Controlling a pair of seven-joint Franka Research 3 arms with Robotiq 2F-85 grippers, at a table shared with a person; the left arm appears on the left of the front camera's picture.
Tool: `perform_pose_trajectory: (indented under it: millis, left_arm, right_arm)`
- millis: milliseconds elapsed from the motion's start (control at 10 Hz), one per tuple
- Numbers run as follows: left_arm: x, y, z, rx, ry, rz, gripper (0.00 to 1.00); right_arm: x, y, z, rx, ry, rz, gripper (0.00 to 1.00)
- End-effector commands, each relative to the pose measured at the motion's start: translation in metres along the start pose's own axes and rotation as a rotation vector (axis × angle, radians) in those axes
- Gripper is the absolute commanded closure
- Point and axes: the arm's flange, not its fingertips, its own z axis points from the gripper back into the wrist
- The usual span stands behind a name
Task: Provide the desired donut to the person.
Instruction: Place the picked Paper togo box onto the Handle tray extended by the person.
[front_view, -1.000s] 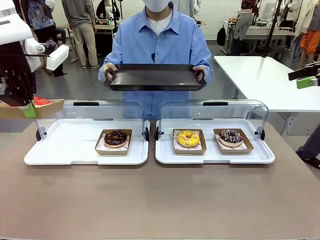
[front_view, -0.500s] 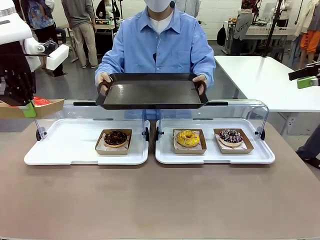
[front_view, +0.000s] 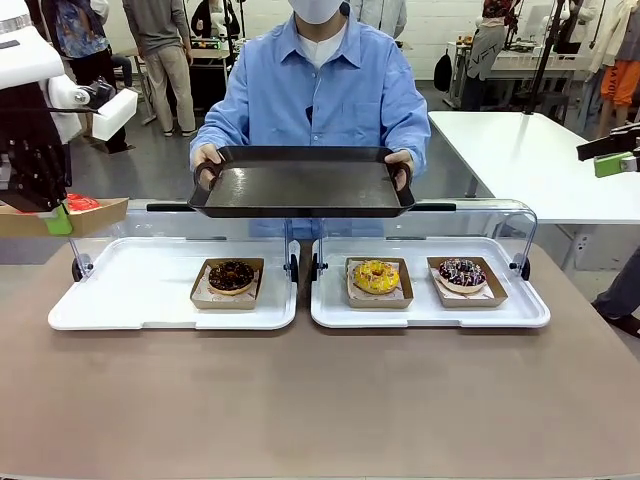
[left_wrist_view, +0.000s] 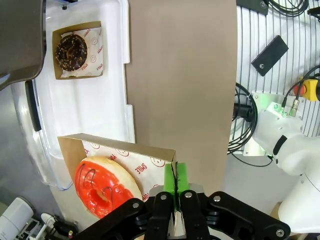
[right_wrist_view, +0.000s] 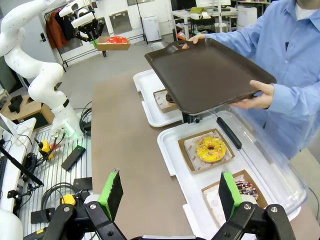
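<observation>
Overall, four donuts (front_view: 231, 275) each occupy a box (front_view: 227, 304).

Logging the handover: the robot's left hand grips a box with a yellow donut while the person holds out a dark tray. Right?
Not quite. The left wrist view shows the donut in the box gripped by the left hand is red-glazed, not yellow. The person does hold out a dark tray.
</observation>
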Motion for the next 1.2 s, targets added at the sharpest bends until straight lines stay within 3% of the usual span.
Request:
perform_pose_trajectory:
  millis: [0,300,500,800,1100]
  left_arm:
    - [0.009,-0.011,0.011,0.027,-0.010,0.005,0.99]
    - [0.068,-0.015,0.066,0.094,-0.006,-0.080,0.99]
    - [0.113,-0.015,0.075,0.100,0.014,-0.114,0.99]
    - [0.183,0.020,0.086,0.119,0.013,-0.141,0.99]
    - [0.222,0.076,0.072,0.132,0.008,-0.145,0.99]
  right_arm:
    - [0.000,-0.001,0.000,0.006,-0.003,0.003,0.00]
    - [0.000,-0.001,0.000,0.006,-0.003,0.003,0.00]
    - [0.000,-0.001,0.000,0.006,-0.003,0.003,0.00]
    - [0.000,-0.001,0.000,0.006,-0.003,0.003,0.00]
    - [0.000,-0.001,0.000,0.006,-0.003,0.003,0.00]
